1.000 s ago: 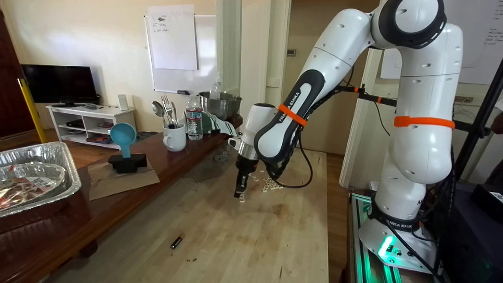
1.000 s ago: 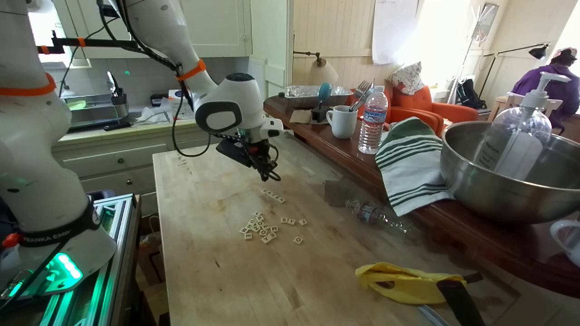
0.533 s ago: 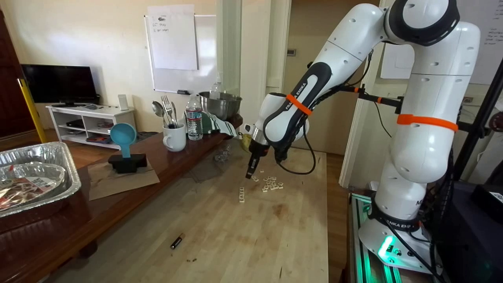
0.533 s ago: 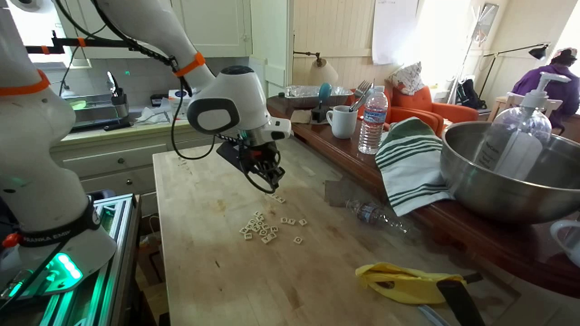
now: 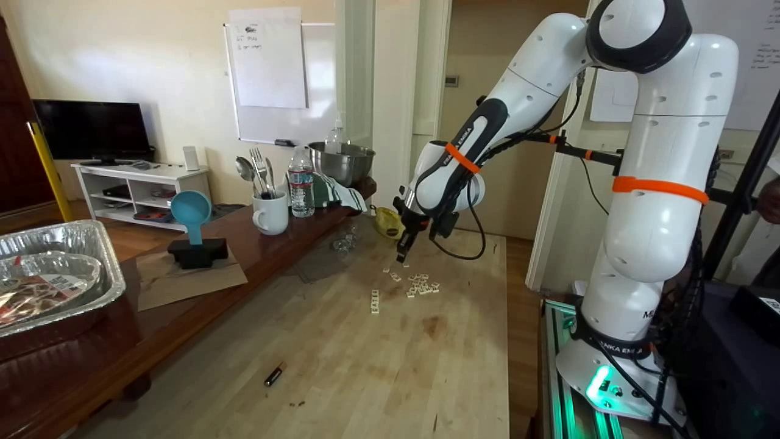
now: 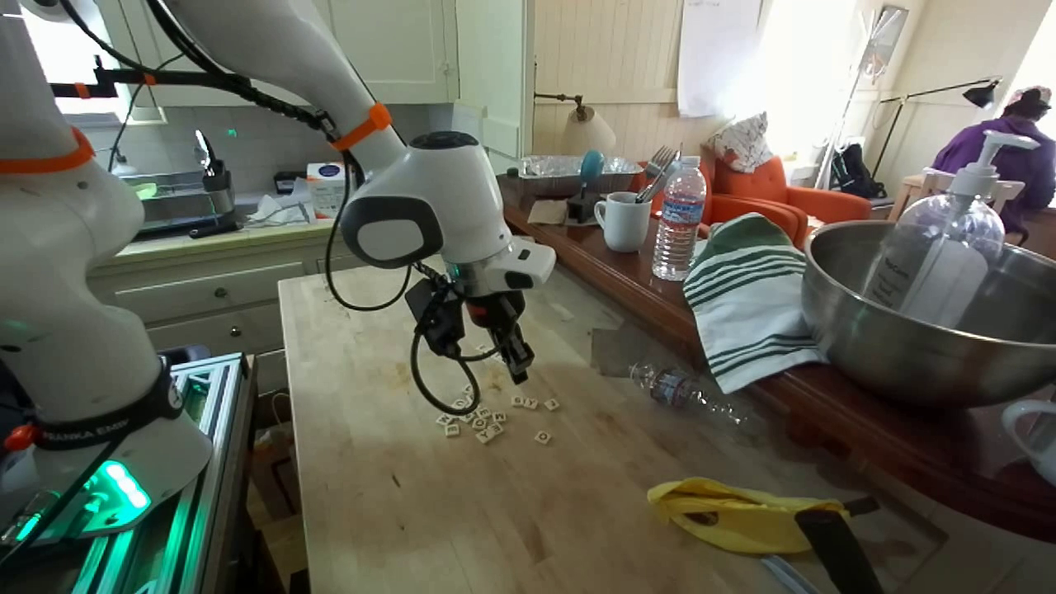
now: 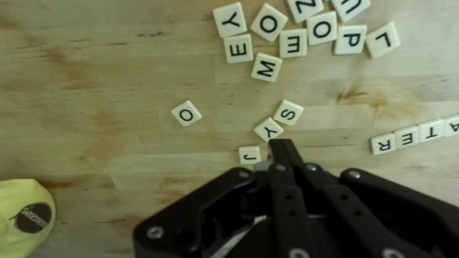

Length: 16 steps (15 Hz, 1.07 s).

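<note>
My gripper (image 7: 280, 141) is shut with nothing between its fingers. In the wrist view its tips overlap a corner of the Y tile (image 7: 269, 129); the J tile (image 7: 250, 155) lies just left of them and the S tile (image 7: 288, 112) beyond. A lone O tile (image 7: 186, 113) sits farther left. Several white letter tiles form a loose cluster (image 7: 293, 43) at the top. To the right runs a straight row (image 7: 406, 137) reading R, E, T, A, cut off by the frame. In both exterior views the gripper (image 5: 401, 260) (image 6: 520, 378) appears to hover above the wooden table.
A yellow bag (image 6: 734, 516) lies on the table, also partly seen in the wrist view. A clear bottle (image 6: 681, 392) lies near the raised dark wood counter (image 5: 286, 256). On that counter stand a mug (image 5: 270, 213), a bottle (image 5: 301, 183) and a steel bowl (image 6: 907, 330). A battery (image 5: 275, 374) rests on the table.
The gripper has left the spot over the straight row, which shows whole again in an exterior view. It has moved toward the loose tiles and the yellow bag, staying shut.
</note>
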Each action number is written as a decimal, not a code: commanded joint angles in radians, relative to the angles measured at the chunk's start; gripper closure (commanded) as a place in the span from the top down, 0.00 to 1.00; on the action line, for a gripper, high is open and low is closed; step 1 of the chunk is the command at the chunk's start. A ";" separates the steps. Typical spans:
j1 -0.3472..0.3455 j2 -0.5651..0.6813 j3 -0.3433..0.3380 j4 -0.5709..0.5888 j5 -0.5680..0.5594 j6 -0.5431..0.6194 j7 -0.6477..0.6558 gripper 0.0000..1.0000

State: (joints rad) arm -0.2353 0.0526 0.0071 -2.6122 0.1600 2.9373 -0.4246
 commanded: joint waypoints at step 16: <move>0.016 0.204 -0.021 0.153 -0.056 0.026 0.062 0.00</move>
State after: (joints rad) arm -0.2307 0.1947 -0.0059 -2.5003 0.1330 2.9437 -0.3902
